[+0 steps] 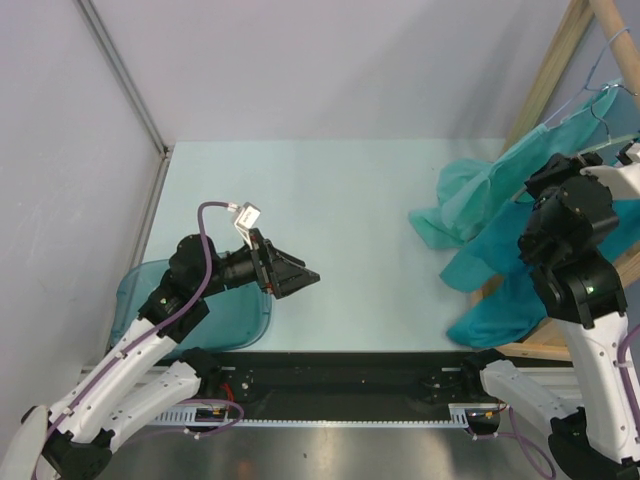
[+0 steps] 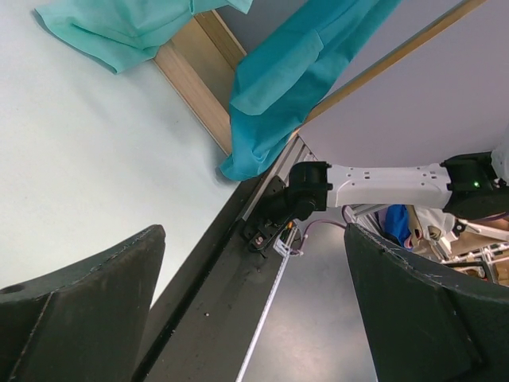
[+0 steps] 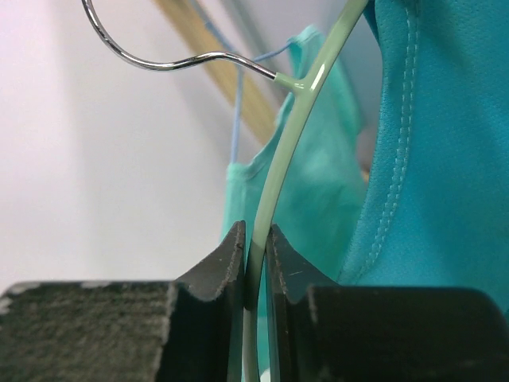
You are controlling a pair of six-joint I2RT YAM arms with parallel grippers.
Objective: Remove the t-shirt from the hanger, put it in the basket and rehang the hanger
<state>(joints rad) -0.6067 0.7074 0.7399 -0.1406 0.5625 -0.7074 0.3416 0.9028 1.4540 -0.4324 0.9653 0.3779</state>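
**Item 1, my right end effector** (image 3: 256,239): clenched on the pale green arm of the hanger (image 3: 285,151), below its wire hook (image 3: 159,60).

**Item 2, my left end effector** (image 1: 300,275): released, grasping nothing, over the worktop (image 1: 330,190), well apart from the cloth.

**Item 3, t-shirt** (image 3: 429,159): dark teal, on the hanger at the wooden rack (image 1: 560,60), reaching down to the worktop's right edge. A paler green garment (image 1: 465,200) hangs beside it.

**Handling:** I judge the step to be taking the hanger off the rack. A firm, level clamp would let my right lift the hook off the rack.

**Views:** only the right wrist shows the clamp; overhead, my own wrist hides it. Only overhead shows how far apart the arms are. The left wrist confirms its spread fingers (image 2: 79,310).
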